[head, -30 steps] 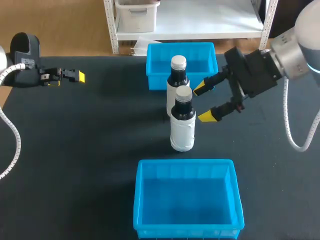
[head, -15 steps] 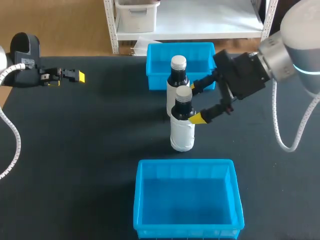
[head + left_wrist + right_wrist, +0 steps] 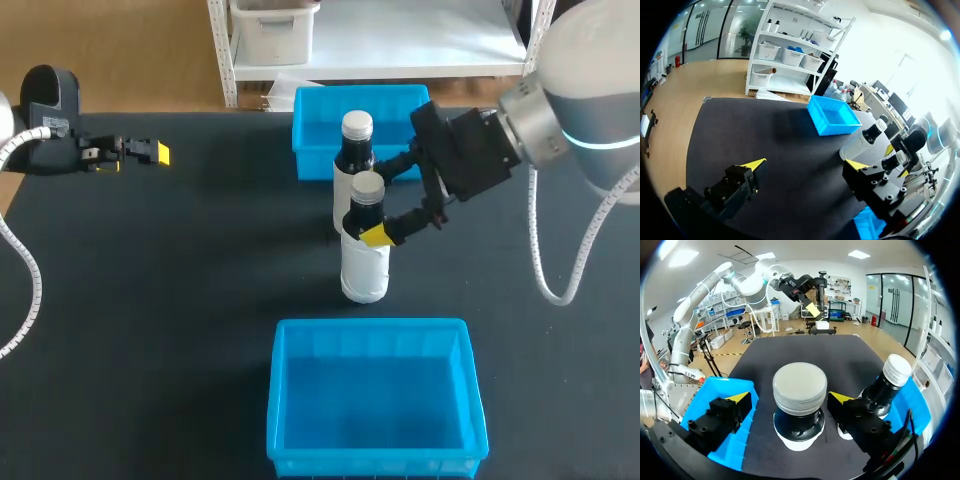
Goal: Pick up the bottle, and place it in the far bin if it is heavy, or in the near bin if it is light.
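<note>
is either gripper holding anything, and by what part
Nothing is held. The right gripper straddles the front bottle at its neck, jaws open; the left gripper is empty.

Robotics lab: left arm (image 3: 45, 100), right arm (image 3: 580, 100), black table (image 3: 180, 300), near bin (image 3: 375, 327), far bin (image 3: 312, 140).

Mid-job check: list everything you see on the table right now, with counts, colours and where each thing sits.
near bottle: one, dark with white label and pale cap, upright mid-table between the two bins.
far bottle: one, same colours, upright just behind the near bottle, in front of the far bin.
far bin: one, bright blue, at the table's far edge; nothing seen inside.
near bin: one, bright blue, at the table's near edge; nothing seen inside.
table: one, black top.
right gripper: one, black with yellow tips, open, one finger on either side of the near bottle's neck, not touching it.
left gripper: one, black with yellow tips, open, over the table's far left, holding nothing.
</note>
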Motion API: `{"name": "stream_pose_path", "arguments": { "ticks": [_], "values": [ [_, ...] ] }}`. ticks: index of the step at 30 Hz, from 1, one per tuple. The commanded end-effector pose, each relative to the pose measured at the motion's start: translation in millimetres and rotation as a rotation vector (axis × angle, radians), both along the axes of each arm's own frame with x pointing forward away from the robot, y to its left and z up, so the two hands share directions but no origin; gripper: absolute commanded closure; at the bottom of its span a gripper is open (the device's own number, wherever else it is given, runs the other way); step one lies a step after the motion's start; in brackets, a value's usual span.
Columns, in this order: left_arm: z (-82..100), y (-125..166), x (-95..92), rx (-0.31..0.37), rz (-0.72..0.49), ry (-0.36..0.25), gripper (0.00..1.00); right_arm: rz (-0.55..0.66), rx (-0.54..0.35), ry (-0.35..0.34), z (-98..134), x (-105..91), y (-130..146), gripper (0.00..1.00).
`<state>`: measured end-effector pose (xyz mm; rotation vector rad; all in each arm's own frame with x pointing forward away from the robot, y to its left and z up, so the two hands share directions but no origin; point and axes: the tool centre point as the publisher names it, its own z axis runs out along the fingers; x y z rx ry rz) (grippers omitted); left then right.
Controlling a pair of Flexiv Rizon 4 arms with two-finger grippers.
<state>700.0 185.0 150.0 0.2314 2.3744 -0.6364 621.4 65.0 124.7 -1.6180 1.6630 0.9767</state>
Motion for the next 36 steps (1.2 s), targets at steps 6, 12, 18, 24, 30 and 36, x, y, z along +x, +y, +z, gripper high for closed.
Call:
{"name": "stream_pose_path", "arguments": {
  "ticks": [6,12,18,24,30,36],
  "values": [
    [0.0,0.0,0.0,0.0,0.0,0.0,0.0,-0.027,0.01,-0.002,-3.0,4.1,2.2,0.0],
    [0.0,0.0,0.0,0.0,0.0,0.0,0.0,-0.029,0.014,-0.002,-2.9,4.7,2.6,0.06],
    [0.0,0.0,0.0,0.0,0.0,0.0,0.0,-0.026,0.014,0.0,-3.4,4.9,3.5,0.14],
    [0.0,0.0,0.0,0.0,0.0,0.0,0.0,-0.025,0.017,0.004,-4.2,5.1,4.0,0.22],
    [0.0,0.0,0.0,0.0,0.0,0.0,0.0,-0.025,0.02,0.005,-4.6,5.5,4.9,0.38],
    [0.0,0.0,0.0,0.0,0.0,0.0,0.0,-0.024,0.019,0.005,-5.1,5.5,5.1,0.51]
  ]
}}
